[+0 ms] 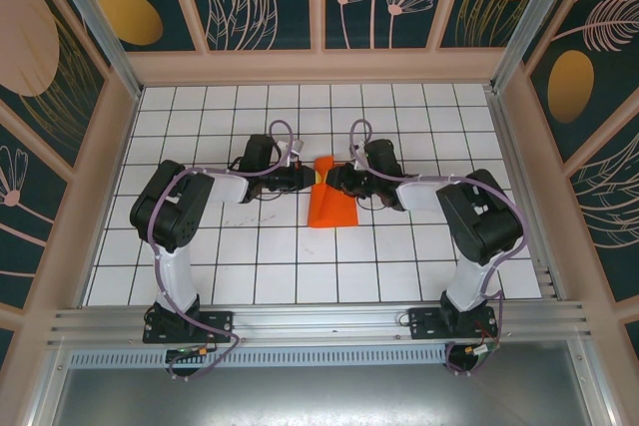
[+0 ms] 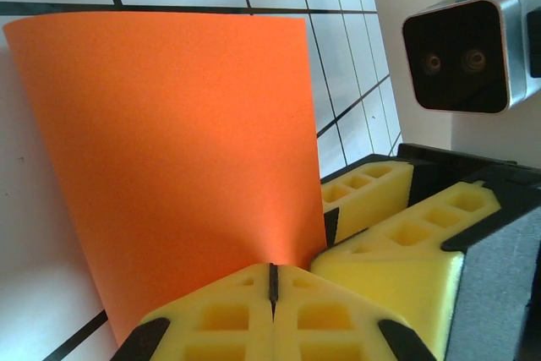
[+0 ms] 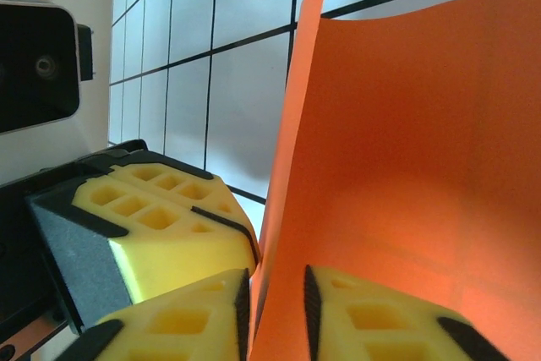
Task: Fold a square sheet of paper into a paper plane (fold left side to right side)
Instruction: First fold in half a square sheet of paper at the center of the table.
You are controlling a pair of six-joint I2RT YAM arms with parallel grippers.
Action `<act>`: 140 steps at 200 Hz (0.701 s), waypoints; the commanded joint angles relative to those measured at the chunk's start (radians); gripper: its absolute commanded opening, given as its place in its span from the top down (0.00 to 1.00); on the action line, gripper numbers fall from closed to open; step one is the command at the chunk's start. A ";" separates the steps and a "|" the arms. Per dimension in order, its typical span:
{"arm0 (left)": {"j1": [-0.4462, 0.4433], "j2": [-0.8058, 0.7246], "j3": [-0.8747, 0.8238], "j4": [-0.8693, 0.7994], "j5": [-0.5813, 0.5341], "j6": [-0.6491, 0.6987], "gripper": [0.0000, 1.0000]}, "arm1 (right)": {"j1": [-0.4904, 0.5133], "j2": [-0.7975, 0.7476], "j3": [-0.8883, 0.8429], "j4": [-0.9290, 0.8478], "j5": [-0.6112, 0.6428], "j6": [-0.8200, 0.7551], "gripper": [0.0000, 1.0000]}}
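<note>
Two grippers at left edge of the paper point(image 1: 331, 209): left gripper point(image 2: 272, 270) pinches it, right gripper point(image 3: 277, 281) straddles it, jaws apart; we judge fold unfinished.

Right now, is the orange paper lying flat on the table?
No. The square sheet of paper curves up off the table, one edge pinched in the shut left gripper.
</note>
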 commanded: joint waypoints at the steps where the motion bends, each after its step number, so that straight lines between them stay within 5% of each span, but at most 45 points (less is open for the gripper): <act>1: -0.007 0.009 0.021 -0.004 -0.003 0.014 0.93 | 0.011 0.012 0.035 0.024 -0.020 0.004 0.81; 38: -0.007 -0.030 0.011 -0.011 -0.018 0.023 0.85 | 0.009 0.013 0.056 -0.039 0.011 -0.040 0.99; 85: -0.006 -0.162 -0.028 -0.116 -0.113 0.093 0.61 | -0.003 0.021 0.112 -0.216 0.115 -0.152 0.99; 140: -0.007 -0.165 -0.020 -0.220 -0.202 0.137 0.53 | -0.028 0.024 0.133 -0.326 0.203 -0.226 0.98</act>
